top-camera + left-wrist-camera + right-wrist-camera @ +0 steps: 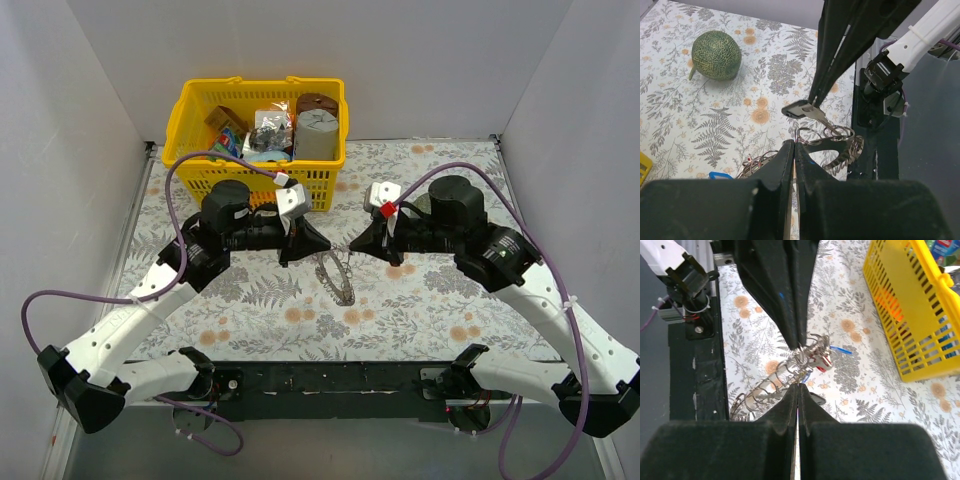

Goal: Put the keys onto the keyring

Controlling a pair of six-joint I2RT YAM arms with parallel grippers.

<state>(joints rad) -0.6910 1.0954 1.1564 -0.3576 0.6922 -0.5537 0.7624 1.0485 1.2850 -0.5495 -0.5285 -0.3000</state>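
The keyring (337, 277) lies between the two arms, a silver toothed ring (846, 152) carrying several small wire rings (771, 381). My left gripper (794, 145) is shut, its tips pinching one small ring of the bunch; from the right wrist it comes down onto that bunch (800, 345). My right gripper (799, 386) is shut on a dark-headed key (801, 110), whose blade reaches into the small rings. A red key (821, 361) and a blue key (841, 349) lie at the bunch's far end. In the top view the left gripper (318, 245) faces the right gripper (360, 243) closely.
A yellow basket (190, 120) full of odds and ends stands at the back, just behind the left arm; its wall (900, 305) is close in the right wrist view. A round green lump (715, 48) sits on the floral cloth. The black base rail (330, 380) runs along the near edge.
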